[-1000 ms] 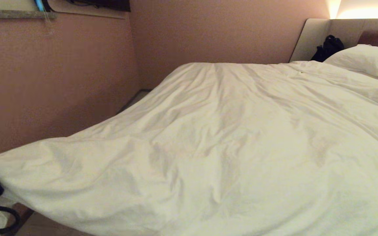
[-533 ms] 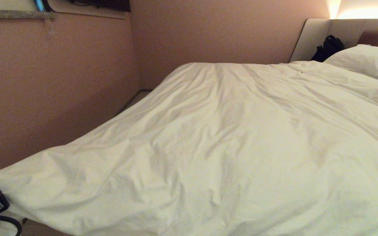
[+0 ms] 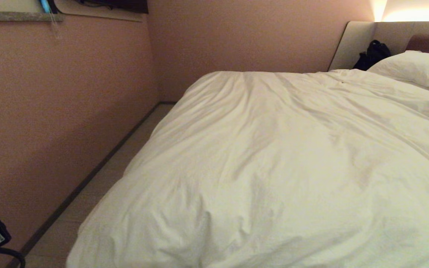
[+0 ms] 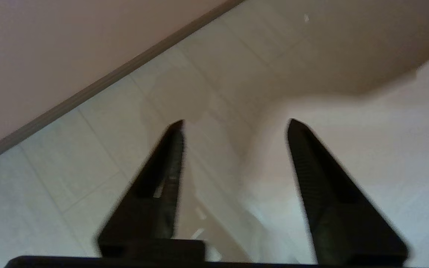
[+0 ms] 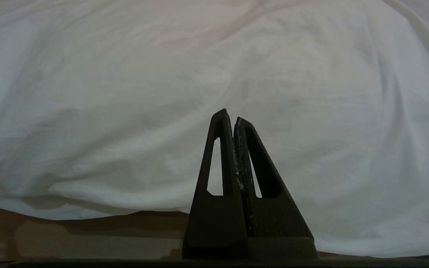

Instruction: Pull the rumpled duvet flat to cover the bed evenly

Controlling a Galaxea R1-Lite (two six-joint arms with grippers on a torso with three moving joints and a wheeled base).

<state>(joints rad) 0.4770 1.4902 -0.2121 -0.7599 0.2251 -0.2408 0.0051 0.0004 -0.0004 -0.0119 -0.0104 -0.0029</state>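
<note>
Duvet: matt white cotton-like cloth, finely creased. Floor: smooth pale tiles, slight sheen. Wall, frame left: matt, finely textured.

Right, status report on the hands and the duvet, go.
Left hand open, empty, over floor beside the bed. Right hand shut, empty, parked at the near edge. Duvet spread over bed, still creased. Nothing in the way.

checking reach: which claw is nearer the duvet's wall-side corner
Left. The left claw hangs open over the floor right beside that corner of the duvet; the right claw sits shut before its near edge.
</note>
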